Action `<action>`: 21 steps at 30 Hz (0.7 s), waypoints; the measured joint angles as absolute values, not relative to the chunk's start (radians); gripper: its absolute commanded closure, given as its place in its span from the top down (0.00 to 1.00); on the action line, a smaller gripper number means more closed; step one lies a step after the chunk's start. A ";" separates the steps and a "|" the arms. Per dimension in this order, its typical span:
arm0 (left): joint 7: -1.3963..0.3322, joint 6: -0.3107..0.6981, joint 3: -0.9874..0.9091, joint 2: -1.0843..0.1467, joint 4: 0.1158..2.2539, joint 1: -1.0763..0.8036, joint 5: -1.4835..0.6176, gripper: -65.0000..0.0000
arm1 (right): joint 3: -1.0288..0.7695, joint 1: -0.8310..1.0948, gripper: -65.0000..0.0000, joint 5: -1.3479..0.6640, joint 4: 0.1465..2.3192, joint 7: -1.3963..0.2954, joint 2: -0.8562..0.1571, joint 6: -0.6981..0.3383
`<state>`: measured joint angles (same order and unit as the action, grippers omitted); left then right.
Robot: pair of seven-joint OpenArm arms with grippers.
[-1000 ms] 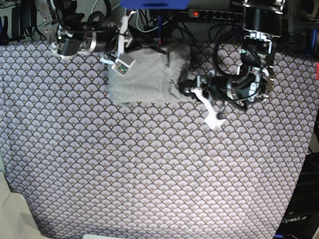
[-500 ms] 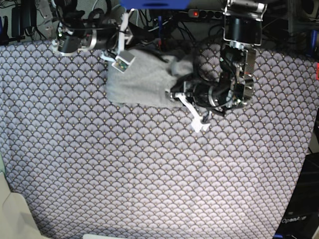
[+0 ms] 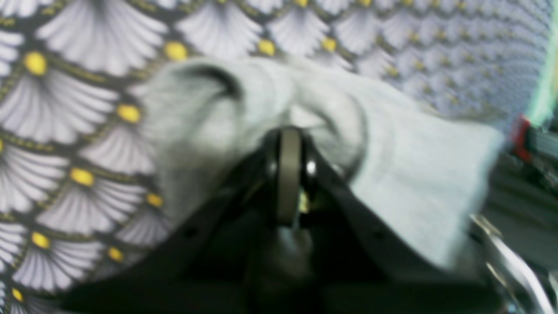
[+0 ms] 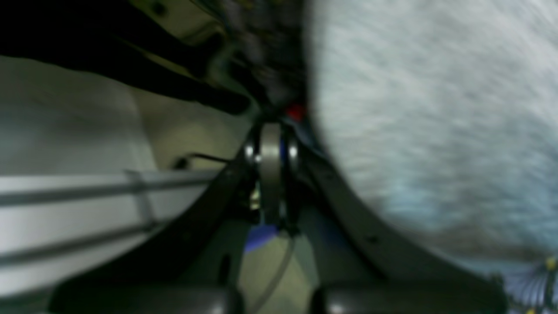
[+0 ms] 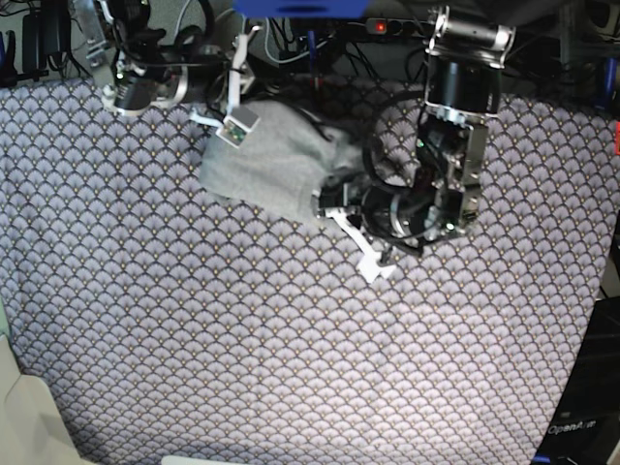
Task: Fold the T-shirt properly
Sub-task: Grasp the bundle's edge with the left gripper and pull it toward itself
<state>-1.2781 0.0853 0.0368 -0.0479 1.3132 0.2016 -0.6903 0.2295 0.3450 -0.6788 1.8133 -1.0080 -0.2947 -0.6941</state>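
The light grey T-shirt (image 5: 266, 160) lies bunched and folded at the back of the patterned cloth. My left gripper (image 5: 325, 206) is at its near right corner. In the left wrist view the gripper (image 3: 288, 135) is shut on a puckered bunch of the T-shirt (image 3: 414, 174). My right gripper (image 5: 235, 126) sits at the shirt's far left corner. In the right wrist view its jaws (image 4: 272, 131) are closed, with the T-shirt (image 4: 436, 109) close against their right side, blurred.
The purple-grey fan-scale cloth (image 5: 291, 339) covers the table. Cables and a power strip (image 5: 387, 26) run along the back edge. A white part of the left arm (image 5: 373, 262) sticks out toward the front. The table's right edge (image 5: 605, 291) drops off.
The left arm has swung left and toward the front, dragging the shirt's right corner with it. The shirt has skewed and bunched. The right gripper has barely moved.
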 measured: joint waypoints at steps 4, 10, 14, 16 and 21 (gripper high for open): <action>-1.323 0.081 0.034 -0.093 1.428 0.205 -0.762 0.00 | 0.229 0.370 0.00 -0.602 1.790 -1.012 -0.294 -0.694; -1.391 0.086 0.036 -0.137 1.513 0.163 -0.805 0.00 | 0.229 0.408 0.00 -0.598 1.793 -0.936 -0.294 -0.694; -1.405 0.086 0.043 -0.148 1.526 0.094 -0.791 0.00 | 0.225 0.416 0.00 -0.598 1.793 -0.931 -0.308 -0.694; -1.401 0.086 0.060 -0.168 1.526 0.074 -0.799 0.00 | 0.225 0.416 0.00 -0.598 1.793 -0.930 -0.313 -0.694; -1.399 0.086 0.121 -0.206 1.526 0.064 -0.798 0.00 | 0.224 0.413 0.00 -0.598 1.793 -0.930 -0.315 -0.694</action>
<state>-1.3991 0.0860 0.1207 -0.2062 1.5261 0.0635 -0.7979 0.2237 0.4129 -0.5980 1.7931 -0.9302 -0.3153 -0.6937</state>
